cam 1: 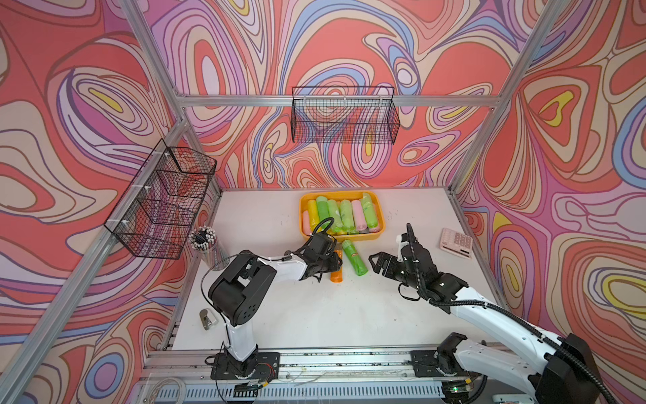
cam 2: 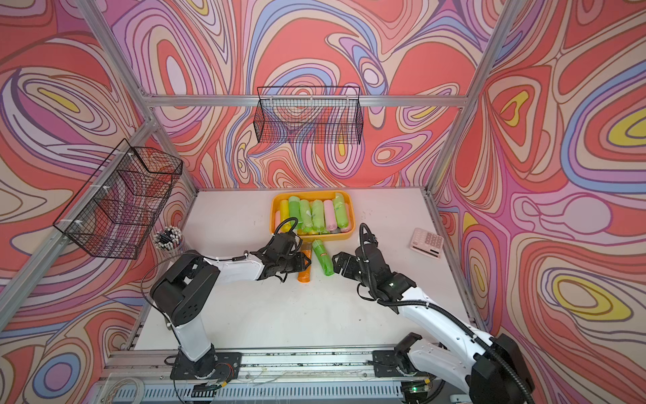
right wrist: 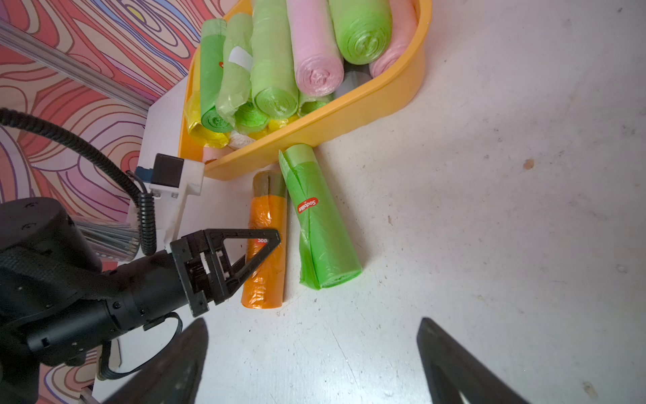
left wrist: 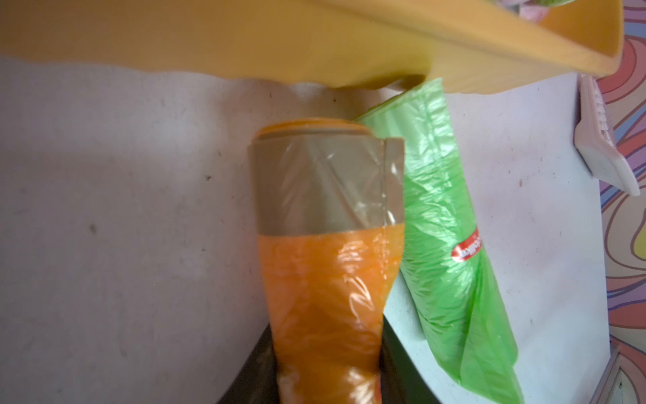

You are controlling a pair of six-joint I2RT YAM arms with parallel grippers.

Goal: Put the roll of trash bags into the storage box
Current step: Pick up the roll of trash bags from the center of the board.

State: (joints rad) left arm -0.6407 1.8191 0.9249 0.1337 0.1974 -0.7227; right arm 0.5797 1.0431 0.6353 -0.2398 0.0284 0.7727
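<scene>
Two items lie loose on the table (cam 1: 314,314), just in front of the box (cam 1: 344,237), both outside it.
Orange roll (right wrist: 267,213): middle partly hidden under the left gripper (cam 1: 336,263); in the left wrist view its lower part runs off frame between two dark fingers (left wrist: 244,370) pressing both flanks, so the jaws are clamped narrowly on it.
Green roll (right wrist: 321,224): just beside the orange one, far end tucked under the box rim; red oval label, lettering too small to read from above.
Right gripper (right wrist: 313,328): only two cut-off tips (right wrist: 181,349) show in its own wrist view, set wide apart, nothing between.
Box: smooth orange-yellow plastic, rounded corners, flared rim, packed with green, pink and yellow rolls (cam 1: 341,217); the lower layer mostly covered.
Roll surfaces: crinkled glossy film on cylinders; the orange roll carries a dull brown band at its far end.
Table: white, matte, speckled.
</scene>
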